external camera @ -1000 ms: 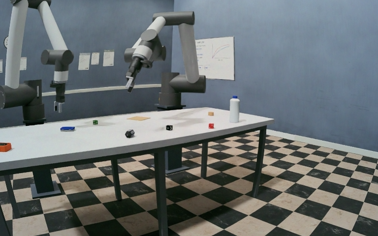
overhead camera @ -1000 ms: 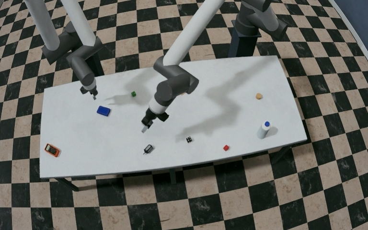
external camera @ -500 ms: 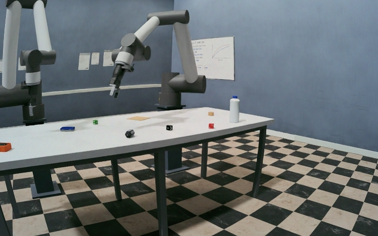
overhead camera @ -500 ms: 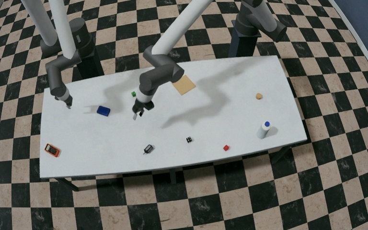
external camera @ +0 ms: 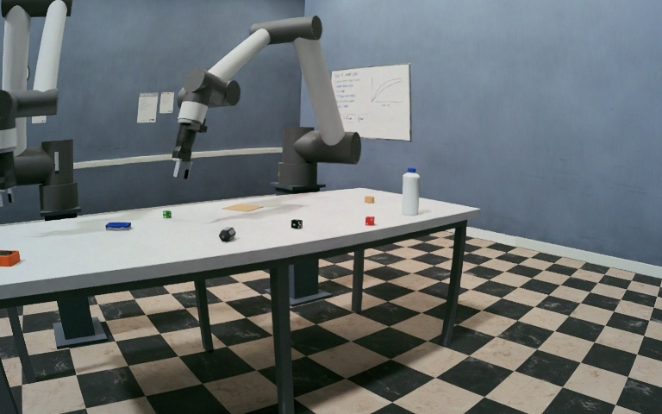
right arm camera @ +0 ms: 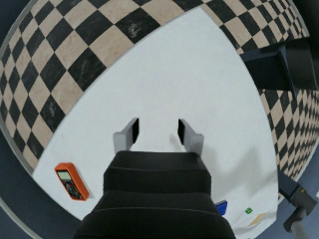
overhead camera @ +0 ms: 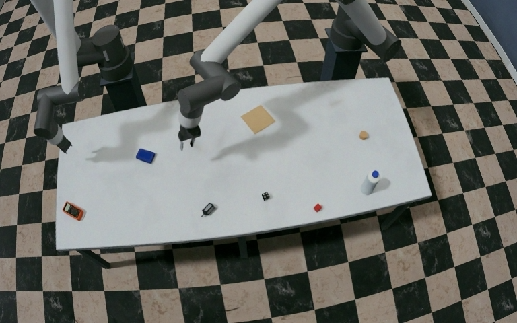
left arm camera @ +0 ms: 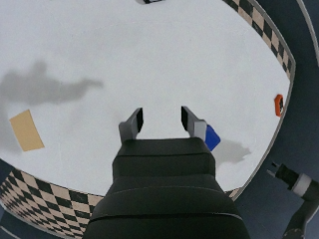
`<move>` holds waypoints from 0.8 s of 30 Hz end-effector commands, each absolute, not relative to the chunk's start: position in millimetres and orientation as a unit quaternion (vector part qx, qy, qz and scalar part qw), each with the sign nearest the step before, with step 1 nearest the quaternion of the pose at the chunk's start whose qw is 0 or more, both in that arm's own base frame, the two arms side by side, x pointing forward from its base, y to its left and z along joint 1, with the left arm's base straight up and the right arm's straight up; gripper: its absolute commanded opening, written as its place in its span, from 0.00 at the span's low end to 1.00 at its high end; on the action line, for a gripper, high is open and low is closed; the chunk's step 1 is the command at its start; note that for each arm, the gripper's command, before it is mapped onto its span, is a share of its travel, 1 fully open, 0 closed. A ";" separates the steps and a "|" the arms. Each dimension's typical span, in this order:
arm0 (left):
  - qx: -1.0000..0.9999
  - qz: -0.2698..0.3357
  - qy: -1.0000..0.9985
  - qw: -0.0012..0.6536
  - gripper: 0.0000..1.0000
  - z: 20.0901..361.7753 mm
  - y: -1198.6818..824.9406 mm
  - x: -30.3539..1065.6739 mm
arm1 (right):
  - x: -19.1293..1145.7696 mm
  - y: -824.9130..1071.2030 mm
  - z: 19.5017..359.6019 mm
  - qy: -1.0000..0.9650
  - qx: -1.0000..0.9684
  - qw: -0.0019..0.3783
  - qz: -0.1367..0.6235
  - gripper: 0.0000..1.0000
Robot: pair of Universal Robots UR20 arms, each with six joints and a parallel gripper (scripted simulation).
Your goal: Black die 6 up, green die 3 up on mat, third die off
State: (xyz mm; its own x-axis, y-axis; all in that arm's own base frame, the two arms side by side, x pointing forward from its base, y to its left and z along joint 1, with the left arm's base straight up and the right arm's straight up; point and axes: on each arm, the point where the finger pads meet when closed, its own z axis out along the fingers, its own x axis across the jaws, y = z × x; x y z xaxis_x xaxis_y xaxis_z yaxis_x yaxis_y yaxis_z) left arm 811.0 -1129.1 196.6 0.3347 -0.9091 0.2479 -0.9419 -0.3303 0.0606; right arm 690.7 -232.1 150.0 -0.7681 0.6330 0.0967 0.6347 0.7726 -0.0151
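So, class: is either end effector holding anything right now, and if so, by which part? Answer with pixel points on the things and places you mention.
Nothing is held: the left end effector (overhead camera: 186, 145) (external camera: 181, 169) (left arm camera: 161, 115) and the right end effector (right arm camera: 159, 125) are both open.

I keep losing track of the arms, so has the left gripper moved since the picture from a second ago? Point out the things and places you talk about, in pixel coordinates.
Yes. In the top view, the left gripper (overhead camera: 186, 145) (external camera: 181, 174) (left arm camera: 161, 115) (right arm camera: 285, 182) has moved up and left, away from the black die (overhead camera: 265, 196) (external camera: 296, 223).
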 end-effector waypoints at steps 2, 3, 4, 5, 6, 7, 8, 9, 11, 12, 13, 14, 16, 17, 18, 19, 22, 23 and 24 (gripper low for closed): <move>0.781 0.058 -0.618 0.065 1.00 184.0 -1137.5 751.6 | 662.7 -344.0 152.2 -0.878 -0.477 0.041 -0.008 1.00; 0.777 0.054 -0.625 0.060 1.00 182.1 -1138.2 743.1 | 656.6 -358.3 152.4 -0.868 -0.495 0.041 -0.008 1.00; 0.772 0.050 -0.631 0.056 1.00 180.3 -1138.8 735.0 | 650.2 -372.5 152.6 -0.857 -0.513 0.040 -0.008 1.00; 0.767 0.046 -0.637 0.051 1.00 178.7 -1139.3 727.1 | 643.4 -386.6 152.9 -0.847 -0.531 0.039 -0.008 1.00; 0.763 0.043 -0.643 0.047 1.00 177.1 -1139.7 719.5 | 636.3 -400.6 153.1 -0.835 -0.549 0.038 -0.008 1.00; 0.758 0.039 -0.649 0.043 1.00 175.6 -1140.0 712.2 | 629.1 -414.4 153.3 -0.823 -0.566 0.037 -0.008 1.00; 0.754 0.036 -0.655 0.040 1.00 174.2 -1140.3 705.2 | 621.4 -428.0 153.5 -0.811 -0.584 0.036 -0.008 1.00; 0.750 0.033 -0.660 0.036 1.00 172.9 -1140.5 698.5 | 613.6 -441.5 153.8 -0.799 -0.600 0.036 -0.007 1.00; 0.746 0.030 -0.665 0.033 1.00 171.6 -1140.6 692.2 | 605.4 -454.9 154.0 -0.786 -0.617 0.035 -0.007 1.00; 0.746 0.030 -0.665 0.033 1.00 171.6 -1140.6 692.2 | 605.4 -454.9 154.0 -0.786 -0.617 0.035 -0.007 1.00; 0.742 0.027 -0.669 0.029 1.00 170.5 -1140.7 686.2 | 582.5 -491.8 154.6 -0.757 -0.653 0.033 -0.007 1.00; 0.738 0.024 -0.674 0.026 1.00 169.4 -1140.7 680.5 | 572.6 -503.2 154.8 -0.736 -0.676 0.032 -0.007 1.00; 0.731 0.019 -0.681 0.021 1.00 167.6 -1140.7 670.2 | 557.3 -523.4 155.1 -0.713 -0.701 0.030 -0.006 1.00; 0.728 0.017 -0.685 0.018 1.00 166.7 -1140.6 665.6 | 547.1 -536.1 155.3 -0.697 -0.716 0.030 -0.006 1.00; 0.725 0.015 -0.688 0.016 1.00 166.0 -1140.5 661.3 | 536.8 -548.4 155.5 -0.682 -0.731 0.029 -0.006 1.00; 0.723 0.013 -0.691 0.014 1.00 165.3 -1140.5 657.3 | 526.5 -560.2 155.7 -0.667 -0.745 0.028 -0.006 1.00; 0.715 0.008 -0.699 0.008 1.00 163.6 -1140.2 647.4 | 494.2 -594.3 156.3 -0.619 -0.785 0.025 -0.005 1.00; 0.714 0.007 -0.701 0.007 1.00 163.2 -1140.1 644.7 | 483.0 -605.2 156.5 -0.603 -0.797 0.025 -0.005 1.00; 0.712 0.005 -0.702 0.006 1.00 162.8 -1140.0 642.3 | 471.6 -615.9 156.7 -0.587 -0.810 0.024 -0.005 1.00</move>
